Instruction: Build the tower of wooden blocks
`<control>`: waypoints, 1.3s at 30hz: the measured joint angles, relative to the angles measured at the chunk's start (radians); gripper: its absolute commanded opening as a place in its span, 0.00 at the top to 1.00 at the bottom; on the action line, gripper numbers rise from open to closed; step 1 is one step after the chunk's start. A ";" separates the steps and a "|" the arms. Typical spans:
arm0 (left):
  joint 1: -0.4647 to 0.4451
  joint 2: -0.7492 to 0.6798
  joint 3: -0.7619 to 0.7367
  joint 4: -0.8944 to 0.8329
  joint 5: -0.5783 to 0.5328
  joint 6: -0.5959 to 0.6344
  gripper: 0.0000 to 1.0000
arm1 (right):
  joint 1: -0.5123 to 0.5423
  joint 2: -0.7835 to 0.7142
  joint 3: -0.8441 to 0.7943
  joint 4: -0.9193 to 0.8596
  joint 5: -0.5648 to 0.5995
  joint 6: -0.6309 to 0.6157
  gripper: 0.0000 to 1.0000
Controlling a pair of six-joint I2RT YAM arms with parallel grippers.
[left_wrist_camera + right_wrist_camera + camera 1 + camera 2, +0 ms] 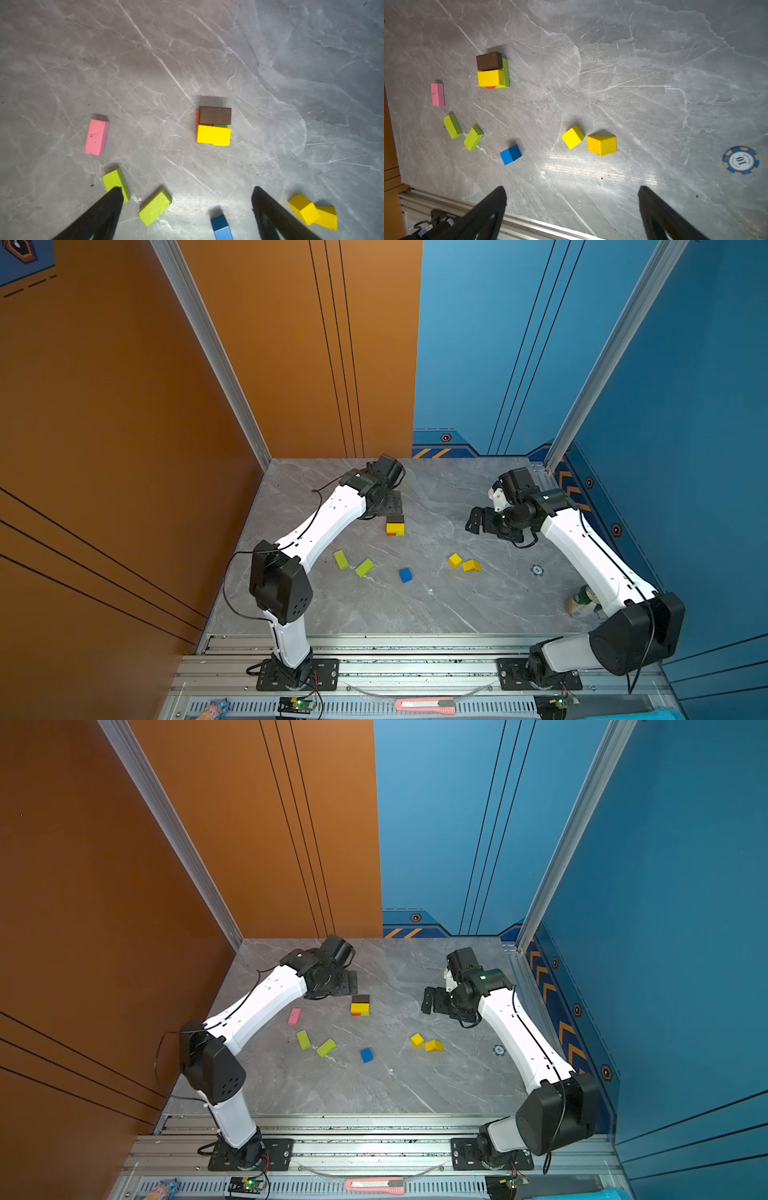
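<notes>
The tower [395, 526] [214, 126] is a low stack at mid-table: a brown bar [489, 60] and a yellow bar [490, 78] lie side by side on red and lime bars. My left gripper [187, 189] [390, 502] hovers just behind it, open and empty. Loose wood blocks lie nearer the front: a pink bar [294, 1016], two lime bars [340, 560] [364, 567], a blue cube [405, 575], a yellow cube [455, 560] and a yellow prism [471, 566]. My right gripper [572, 188] [478, 522] stands open and empty to the tower's right.
A blue poker chip [740, 160] lies right of the yellow blocks. A green-and-white can [582, 600] lies by the right arm's elbow. An aluminium rail [415, 655] runs along the front edge, with a pink box cutter [424, 704] beyond it. Walls close in the left, back and right.
</notes>
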 measured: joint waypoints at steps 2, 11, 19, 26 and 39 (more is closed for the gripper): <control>0.000 -0.031 -0.040 -0.002 -0.018 0.000 0.02 | 0.026 0.000 0.000 0.000 0.005 0.005 0.00; 0.047 -0.159 -0.158 0.004 -0.088 0.058 0.02 | 0.178 0.021 0.072 0.000 0.068 0.097 0.00; 0.146 -0.343 -0.324 0.077 -0.048 0.100 0.02 | 0.320 0.064 0.141 -0.002 0.147 0.185 0.00; 0.193 -0.432 -0.414 0.106 -0.040 0.172 0.02 | 0.417 0.076 0.151 -0.002 0.215 0.257 0.00; 0.381 -0.585 -0.583 0.203 0.062 0.194 0.02 | 0.521 0.157 0.266 -0.036 0.303 0.308 0.00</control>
